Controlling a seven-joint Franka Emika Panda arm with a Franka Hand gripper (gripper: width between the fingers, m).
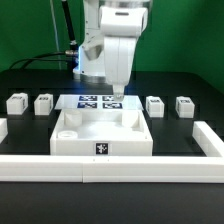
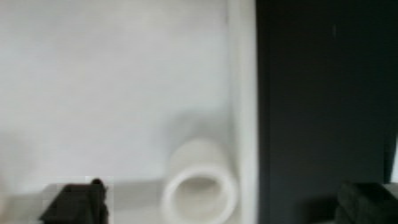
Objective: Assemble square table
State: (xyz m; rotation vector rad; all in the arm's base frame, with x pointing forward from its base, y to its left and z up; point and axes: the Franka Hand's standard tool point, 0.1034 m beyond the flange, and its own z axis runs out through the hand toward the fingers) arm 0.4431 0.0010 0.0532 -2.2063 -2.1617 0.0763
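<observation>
Well off to the exterior view's left of the jaws, the outer left leg [image 1: 17,101] and the inner left leg [image 1: 44,102] are sitting apart on the dark worktop [image 1: 30,75]. The tabletop [image 1: 75,135] is lying directly beneath the jaws, most of it spreading to their left. The jaws are hanging wide open and holding nothing. In the wrist view one of the fingers [image 2: 75,202] is hovering over the white tray floor and the other over the worktop, so the rim is running between them, with a round socket [image 2: 199,185] close by. The arm is probably preparing to grip that rim. To do it well it should be descending straight, keeping the wall centred, clearing the socket and closing only once seated, or the tray may twist. To the jaws' right, the inner right leg [image 1: 155,105] and the outer right leg [image 1: 184,105] are waiting. Only black-and-white tags are showing, on the tabletop's front wall, the marker board [image 1: 92,101] and the four legs; no writing or brand is readable.
</observation>
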